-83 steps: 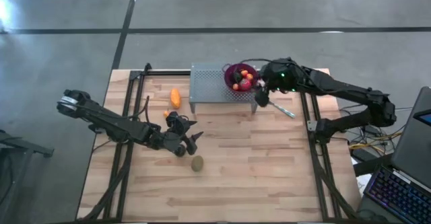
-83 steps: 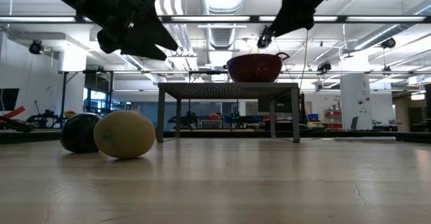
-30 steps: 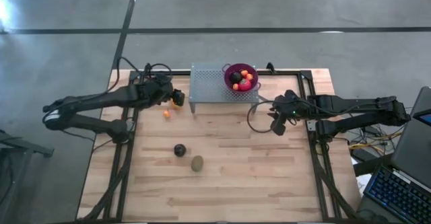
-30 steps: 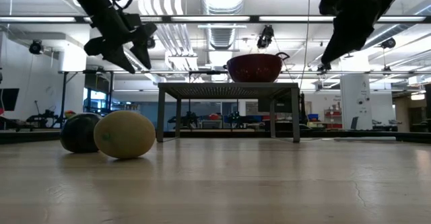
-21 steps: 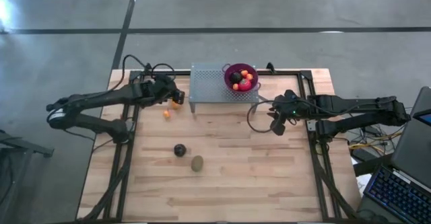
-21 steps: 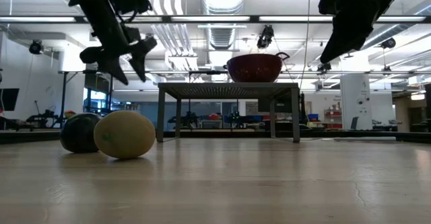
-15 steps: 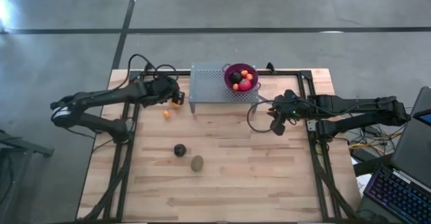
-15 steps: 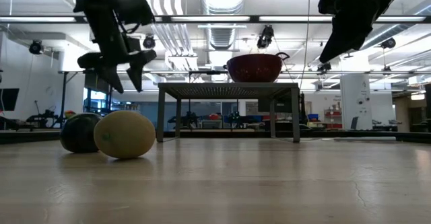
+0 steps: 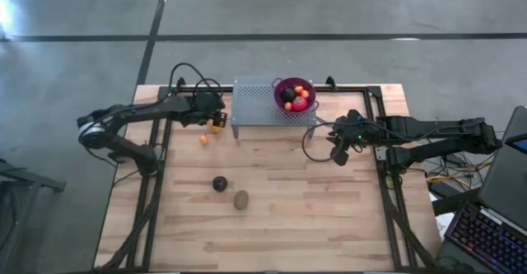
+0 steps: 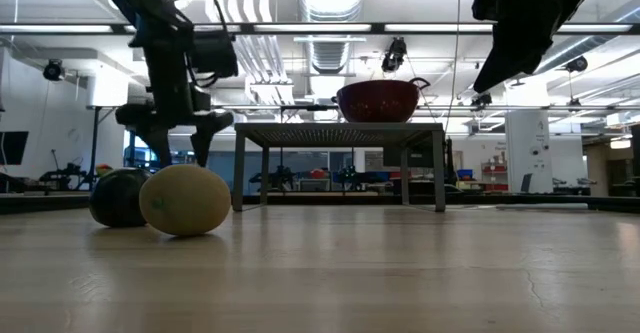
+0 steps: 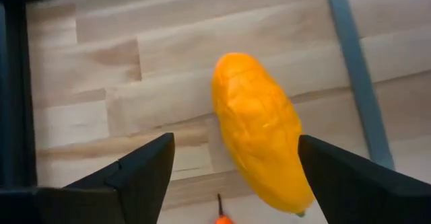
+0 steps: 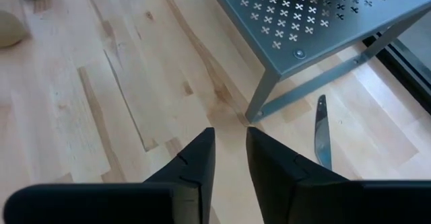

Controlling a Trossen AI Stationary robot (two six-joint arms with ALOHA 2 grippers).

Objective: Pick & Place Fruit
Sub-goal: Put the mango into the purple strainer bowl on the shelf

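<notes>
The elongated orange fruit (image 9: pixel 216 126) lies on its side on the table just left of the grey perforated stand (image 9: pixel 259 108). My left gripper (image 11: pixel 236 140) is open and points down over it, one finger on either side; in the low view my left gripper (image 10: pixel 182 145) hangs above the table. A small orange ball (image 9: pixel 203 140) lies near the fruit. A near-black round (image 9: pixel 219 183) and a brown-green oval (image 9: pixel 240 200) rest mid-table. The purple bowl (image 9: pixel 281 87) stands on the stand and holds several fruits. My right gripper (image 12: pixel 230 135) is slightly open and hovers right of the stand.
A thin silver knife (image 12: pixel 322 142) lies on the table by the stand's leg, close to my right gripper. Dark rails (image 9: pixel 156 159) run along both sides of the table. Bare wood lies toward the near edge.
My left gripper has come down toward the elongated orange fruit and tipped from slanting to pointing mostly down, its fingers staying apart. The fruits have not moved.
</notes>
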